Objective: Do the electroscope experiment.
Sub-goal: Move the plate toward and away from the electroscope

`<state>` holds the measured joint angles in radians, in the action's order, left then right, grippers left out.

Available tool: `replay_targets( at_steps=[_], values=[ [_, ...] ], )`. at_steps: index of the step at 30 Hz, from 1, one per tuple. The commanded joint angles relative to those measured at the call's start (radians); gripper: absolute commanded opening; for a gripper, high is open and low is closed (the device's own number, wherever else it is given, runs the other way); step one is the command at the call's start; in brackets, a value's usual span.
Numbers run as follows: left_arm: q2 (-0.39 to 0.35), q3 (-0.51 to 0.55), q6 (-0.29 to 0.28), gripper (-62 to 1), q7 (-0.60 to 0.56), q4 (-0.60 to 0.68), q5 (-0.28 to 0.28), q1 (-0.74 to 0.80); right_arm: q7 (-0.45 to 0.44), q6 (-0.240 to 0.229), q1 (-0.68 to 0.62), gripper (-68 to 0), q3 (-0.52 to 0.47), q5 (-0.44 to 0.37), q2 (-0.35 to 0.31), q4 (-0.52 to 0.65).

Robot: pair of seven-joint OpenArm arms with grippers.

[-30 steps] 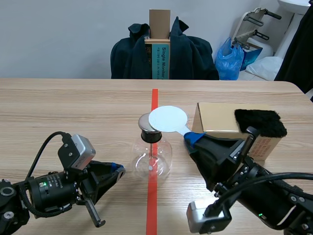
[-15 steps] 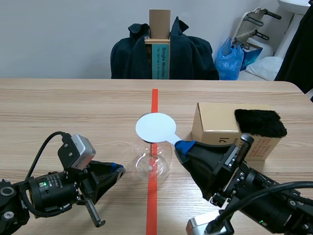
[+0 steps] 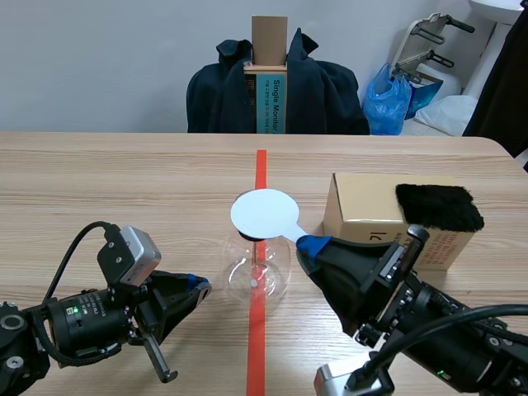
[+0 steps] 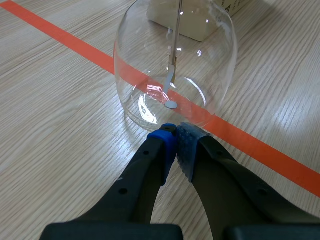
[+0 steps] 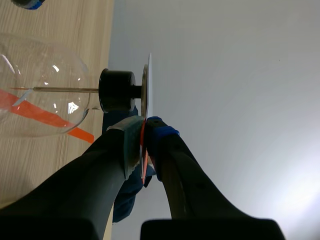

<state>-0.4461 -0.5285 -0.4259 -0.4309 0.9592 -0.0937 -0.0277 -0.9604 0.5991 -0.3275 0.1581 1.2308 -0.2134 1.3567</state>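
Note:
The electroscope is a round glass flask (image 3: 257,271) on the orange-red tape line, with a black stopper (image 5: 117,90) and a metal rod carrying a thin leaf (image 4: 170,82) inside. My right gripper (image 3: 312,245) is shut on the handle of a white disc paddle (image 3: 264,214). The disc lies flat over the flask's top plate and hides it in the scene view. In the right wrist view the disc (image 5: 149,80) shows edge-on against the plate. My left gripper (image 3: 196,287) is held still low above the table left of the flask, shut on nothing, its tips (image 4: 175,142) just short of the glass (image 4: 175,55).
A cardboard box (image 3: 370,206) with a black fur piece (image 3: 440,206) on top stands right of the flask, behind my right arm. A chair draped with a dark jacket (image 3: 276,87) is beyond the table's far edge. Bare table lies to the far left.
My right gripper carried the white disc leftward from beside the flask's top to directly over it, then held nearly still. The left arm has not moved.

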Motion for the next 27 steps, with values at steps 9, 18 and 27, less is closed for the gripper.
replay_targets(
  at_steps=[9,18,27],
  values=[
    [0.002,0.01,-0.003,-58.2,-0.014,0.019,-0.01,0.0,0.114,0.045,0.031,-66.7,-0.009,-0.011,-0.013,0.028],
    [0.002,0.01,-0.003,-58.2,-0.014,0.019,-0.01,0.0,0.245,0.044,0.042,-66.7,-0.047,-0.011,-0.016,0.028],
    [0.002,0.01,-0.003,-58.2,-0.014,0.019,-0.01,0.0,0.303,0.044,0.042,-66.7,-0.073,-0.011,-0.016,0.028]
  ],
)
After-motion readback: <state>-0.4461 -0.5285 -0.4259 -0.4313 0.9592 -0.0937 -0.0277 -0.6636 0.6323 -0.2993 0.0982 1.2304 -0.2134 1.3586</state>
